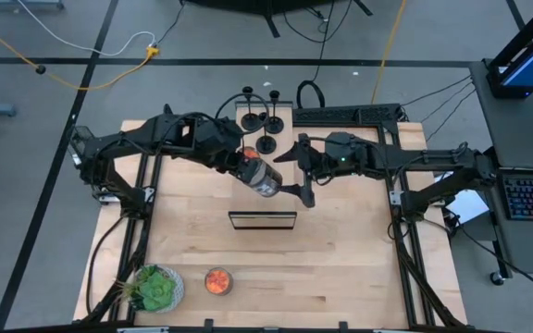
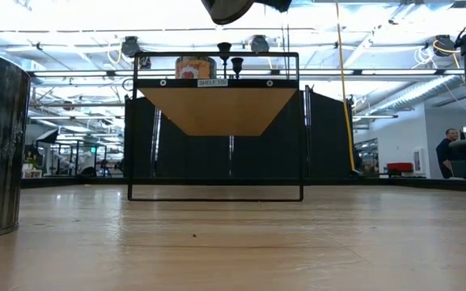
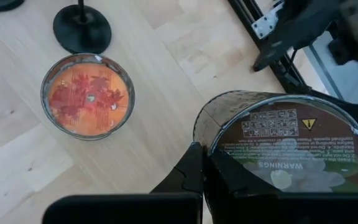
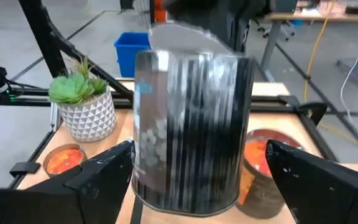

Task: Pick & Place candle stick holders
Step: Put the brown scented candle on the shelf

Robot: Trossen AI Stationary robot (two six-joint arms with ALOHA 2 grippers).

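Note:
Three black candlestick holders (image 1: 265, 118) stand on their round bases at the table's far middle; one base also shows in the left wrist view (image 3: 81, 28). No gripper touches them. My left gripper (image 1: 248, 169) is shut on a dark silvery jar candle (image 1: 265, 178) held above the table's middle. The jar's labelled underside shows in the left wrist view (image 3: 291, 143). My right gripper (image 1: 303, 185) is open. Its two fingers stand on either side of the same jar (image 4: 191, 130); I cannot tell if they touch it. My left gripper holds the jar at the edge of its labelled underside (image 3: 225, 146), where the side wall meets it. The fingers (image 3: 191, 174) come from the table's left side, slanting down. The jar is lifted clear of the table and tilted; only its lower end shows in the low view (image 2: 233, 8).
A small black wire shelf with a wooden top (image 1: 262, 220) stands near the middle. An open red candle tin (image 3: 87, 94) sits under my left arm beside the holders. A potted succulent (image 1: 155, 289) and an orange candle (image 1: 217, 281) stand at the near left.

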